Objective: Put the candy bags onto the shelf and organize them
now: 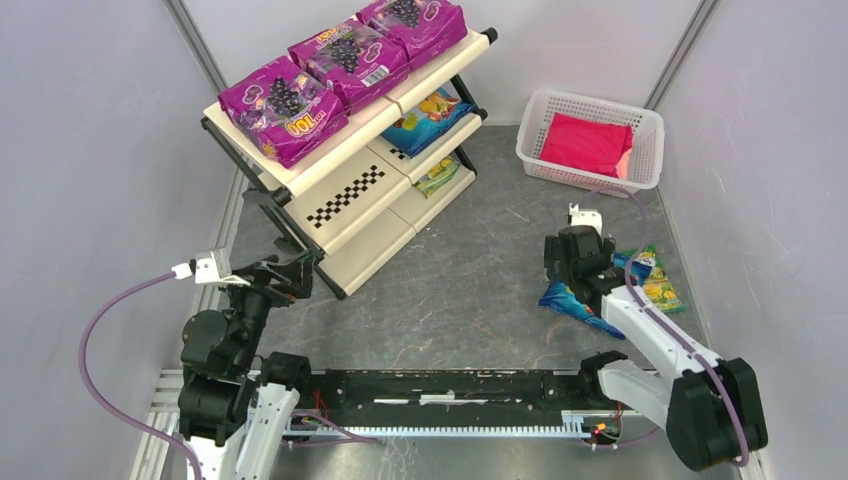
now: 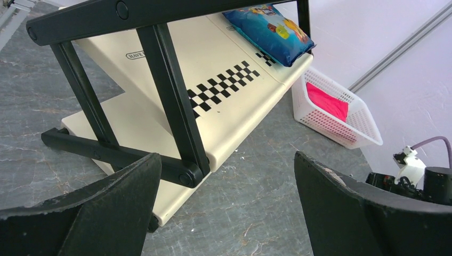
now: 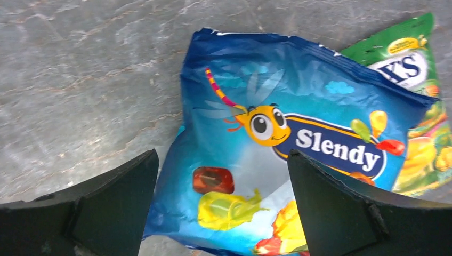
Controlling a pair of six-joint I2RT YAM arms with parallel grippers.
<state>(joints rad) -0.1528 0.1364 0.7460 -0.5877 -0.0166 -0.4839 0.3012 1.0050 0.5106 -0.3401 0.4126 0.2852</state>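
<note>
Blue candy bag (image 3: 277, 154) lies flat, well right of the shelf (image 1: 345, 195), lapping a green bag (image 3: 416, 69). Right gripper (image 3: 221, 160) hangs above with fingers spread, empty. Better to pinch mid-bag, clear of the green one.

three magenta bags (image 1: 284, 108) (image 1: 348, 58) (image 1: 412, 22), two blue bags (image 1: 428, 118) (image 1: 575, 303), two green-yellow bags (image 1: 437, 177) (image 1: 662, 292), one shelf (image 1: 350, 215), one basket (image 1: 600, 103), one pink-red bundle (image 1: 585, 143)

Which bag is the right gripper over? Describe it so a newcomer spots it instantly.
Start at the white basket at the far right; nearer than it, two bags lie together. It's the blue bag directly under the open right gripper, lying partly over a green-yellow bag. Unlike that neighbour, it shows a cartoon dragonfly and the word Slendy.
</note>
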